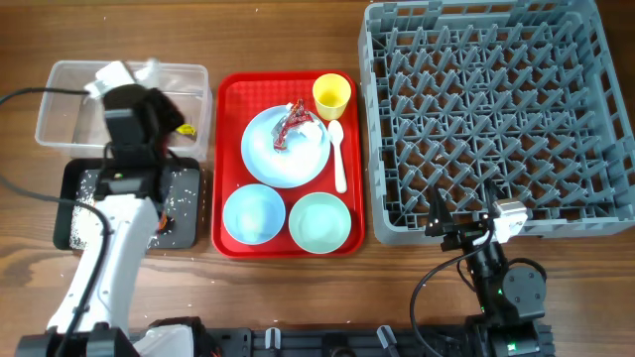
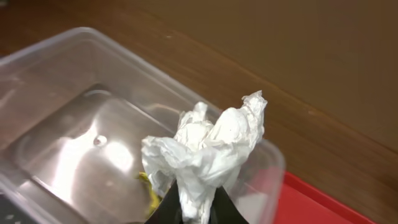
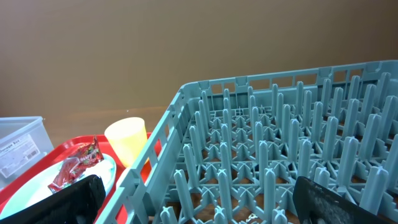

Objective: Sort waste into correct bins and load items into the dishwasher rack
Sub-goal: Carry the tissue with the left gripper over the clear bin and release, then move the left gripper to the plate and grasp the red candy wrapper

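Looking through the left wrist camera, I see the left gripper clamped on the crumpled white paper, with only the dark tips of its fingers showing before the bottom edge cuts them off. The wad is longer than it is wide and runs straight out from the fingertips. Its peaked end points toward the far rim of the clear tub, and it hangs above the tub's inside. A yellow wrapper lies in the tub, mostly hidden behind the paper. From overhead the arm covers the gripper and part of the black tray, where white rice grains are scattered. The red-silver wrapper lies on the pale blue plate on the red tray, its long axis slanted toward the yellow cup. The right gripper has its fingers apart, holding nothing, at the near edge of the rack on the desk.
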{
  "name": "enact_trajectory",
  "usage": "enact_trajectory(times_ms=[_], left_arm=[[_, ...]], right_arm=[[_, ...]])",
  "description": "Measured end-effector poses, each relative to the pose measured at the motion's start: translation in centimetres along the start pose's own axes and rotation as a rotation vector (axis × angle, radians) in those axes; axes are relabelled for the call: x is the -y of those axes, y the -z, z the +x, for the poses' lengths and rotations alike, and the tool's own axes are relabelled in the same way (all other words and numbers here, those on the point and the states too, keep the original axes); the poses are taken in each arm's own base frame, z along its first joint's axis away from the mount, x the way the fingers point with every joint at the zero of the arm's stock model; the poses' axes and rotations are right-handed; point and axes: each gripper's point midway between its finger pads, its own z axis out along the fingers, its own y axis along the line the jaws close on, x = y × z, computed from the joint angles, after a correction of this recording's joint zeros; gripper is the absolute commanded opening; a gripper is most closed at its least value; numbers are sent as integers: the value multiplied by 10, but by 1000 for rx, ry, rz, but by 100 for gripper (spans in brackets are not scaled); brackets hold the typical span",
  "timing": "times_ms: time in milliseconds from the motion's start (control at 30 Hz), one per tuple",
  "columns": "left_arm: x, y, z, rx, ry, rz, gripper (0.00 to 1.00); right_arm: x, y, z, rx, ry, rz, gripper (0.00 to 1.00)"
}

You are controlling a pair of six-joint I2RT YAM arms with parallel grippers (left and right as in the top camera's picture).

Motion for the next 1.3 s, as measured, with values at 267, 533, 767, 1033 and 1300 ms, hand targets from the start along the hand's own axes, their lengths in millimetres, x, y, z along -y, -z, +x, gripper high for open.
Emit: enact_trajectory(times_ms=[267,533,767,1033,1300], left_arm=[[-70,-41,3,-9,69,-160,19],[-94,-67,17,-25,91,-210,26],[-99,-80,24,-25,93,-214,38],[-95,-80,13,20,99,-199,73],[-78,-72,0,37,106,-115,70]], right_arm=[[0,0,0,0,0,0,100],[0,0,0,0,0,0,100],[0,0,0,0,0,0,100],[0,0,0,0,0,0,100],[0,0,0,0,0,0,100]])
